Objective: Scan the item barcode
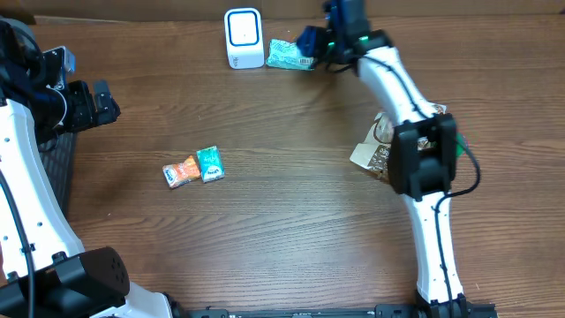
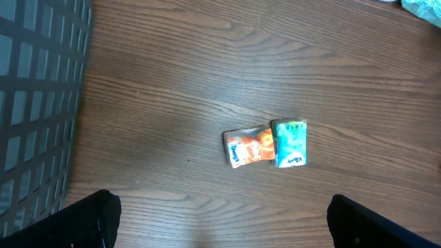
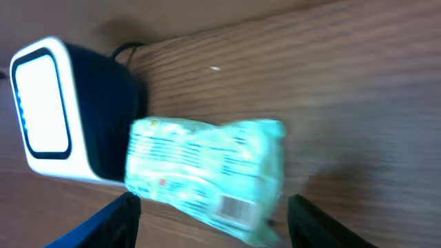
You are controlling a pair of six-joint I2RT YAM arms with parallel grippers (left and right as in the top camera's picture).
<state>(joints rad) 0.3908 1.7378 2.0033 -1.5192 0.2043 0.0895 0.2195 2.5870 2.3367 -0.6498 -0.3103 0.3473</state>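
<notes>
A pale teal packet (image 1: 290,56) lies flat on the table just right of the white scanner (image 1: 244,38) at the far edge. In the right wrist view the packet (image 3: 207,172) shows a small barcode (image 3: 238,204) on its upper face, beside the scanner (image 3: 62,110). My right gripper (image 3: 213,224) is open with its fingers either side of the packet and wood showing in the gaps. It sits at the packet's right end in the overhead view (image 1: 313,42). My left gripper (image 1: 93,104) is wide open at the far left, holding nothing (image 2: 220,220).
An orange packet (image 1: 181,171) and a small teal packet (image 1: 210,163) lie together left of centre, also in the left wrist view: orange packet (image 2: 248,145), teal packet (image 2: 289,142). Crumpled bags (image 1: 380,150) sit under the right arm. A dark mesh basket (image 2: 38,103) stands at the left.
</notes>
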